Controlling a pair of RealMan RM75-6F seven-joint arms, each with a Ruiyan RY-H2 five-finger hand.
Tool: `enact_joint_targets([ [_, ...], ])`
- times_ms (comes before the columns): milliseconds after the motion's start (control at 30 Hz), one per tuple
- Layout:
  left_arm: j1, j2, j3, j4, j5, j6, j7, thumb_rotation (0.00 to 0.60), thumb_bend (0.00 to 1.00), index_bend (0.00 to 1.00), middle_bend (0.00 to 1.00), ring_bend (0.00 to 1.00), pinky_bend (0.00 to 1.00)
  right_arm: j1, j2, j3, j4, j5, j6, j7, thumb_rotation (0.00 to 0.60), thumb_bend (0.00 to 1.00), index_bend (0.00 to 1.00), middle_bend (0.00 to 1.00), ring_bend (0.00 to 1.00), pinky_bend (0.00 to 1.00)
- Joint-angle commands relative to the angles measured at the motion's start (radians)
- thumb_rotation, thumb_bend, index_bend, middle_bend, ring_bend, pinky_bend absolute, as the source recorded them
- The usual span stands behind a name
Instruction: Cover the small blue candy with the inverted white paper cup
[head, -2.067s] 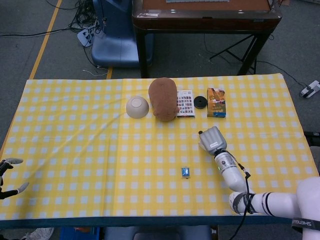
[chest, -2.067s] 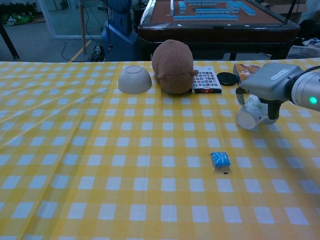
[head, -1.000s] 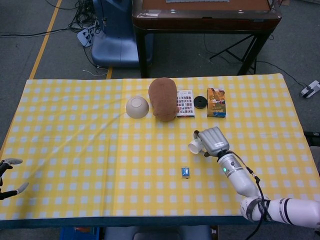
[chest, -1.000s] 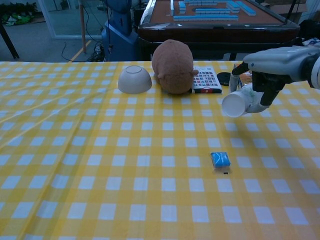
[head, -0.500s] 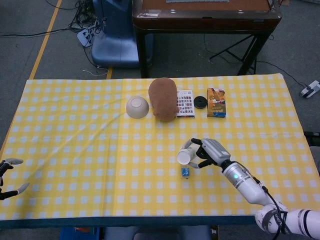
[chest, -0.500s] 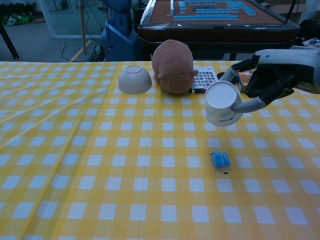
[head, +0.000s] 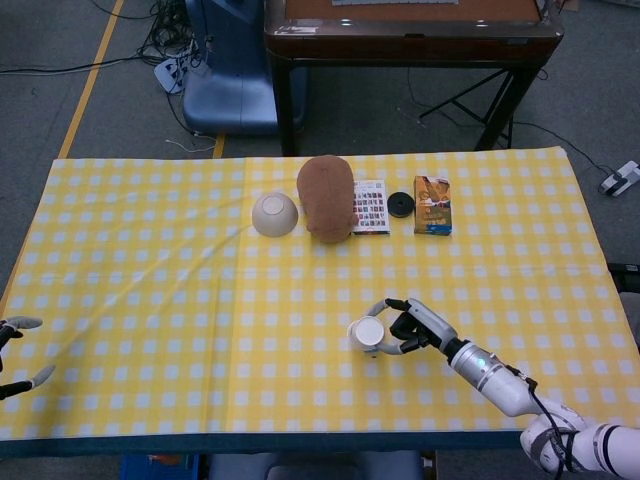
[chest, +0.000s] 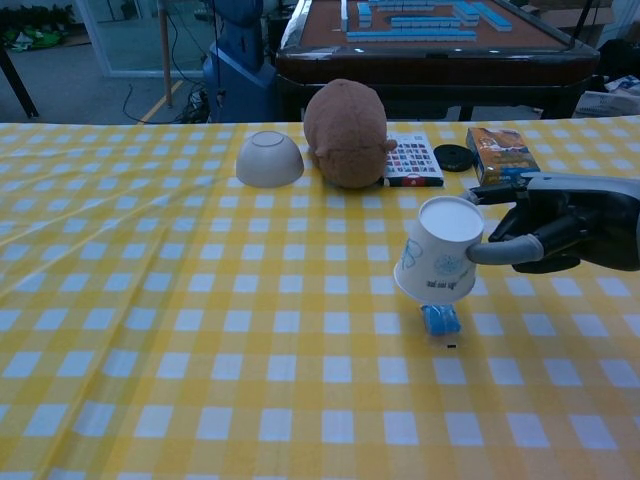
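Candy — small and blue — lies on the yellow-checked worktop, and I have the white paper cup mouth-down right above it in my right hand, my fingers wrapped against its side. In the chest view the cup's rim hangs just over the candy and hides its top, with the cup tilted so its closed base leans toward me; in the head view the cup hides all but the near end of the candy packet. That tilt is my main worry: if I lower like this, one edge of the rim could land first and either pinch the candy or flick it sideways out from under. It looks light and loose, so I judge a small nudge would send it sliding on the cloth. The candy also seems to sit toward the near edge of the mouth, not the middle, though I cannot tell exactly; a slightly off drop would leave it caught under the rim and the cup rocking. Squeezing harder to correct could dent the thin paper wall — and letting go before the rim sits flat could tip the cup over. My left hand hangs in the air off the left edge of the worktop, fingers spread and holding nothing, too far off to steady anything.
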Motion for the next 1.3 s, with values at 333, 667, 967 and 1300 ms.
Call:
enact_joint_targets([
  [333, 0.001, 0.001, 0.001, -0.004, 0.004, 0.003, 0.002, 0.6, 0.08, 0.4, 0.32, 0.37, 0.64, 0.025, -0.044, -0.079, 0.11, -0.07, 0.027, 0.146, 0.6, 0.21, 0.48, 1.0, 1.0, 1.0],
  [667, 0.003, 0.004, 0.0, -0.004, 0.003, 0.008, -0.004, 0.6, 0.08, 0.4, 0.32, 0.37, 0.64, 0.04, -0.065, -0.1, 0.145, -0.062, 0.033, 0.17, 0.6, 0.21, 0.48, 1.0, 1.0, 1.0],
  [967, 0.005, 0.006, -0.001, -0.003, 0.002, 0.009, -0.008, 0.6, 0.08, 0.4, 0.32, 0.37, 0.64, 0.053, -0.08, -0.118, 0.168, -0.061, 0.034, 0.183, 0.6, 0.19, 0.48, 1.0, 1.0, 1.0],
  [1300, 0.005, 0.007, -0.001, -0.004, 0.004, 0.01, -0.009, 0.6, 0.08, 0.4, 0.32, 0.37, 0.64, 0.07, -0.078, -0.144, 0.176, -0.077, 0.032, 0.212, 0.6, 0.11, 0.37, 1.0, 1.0, 1.0],
])
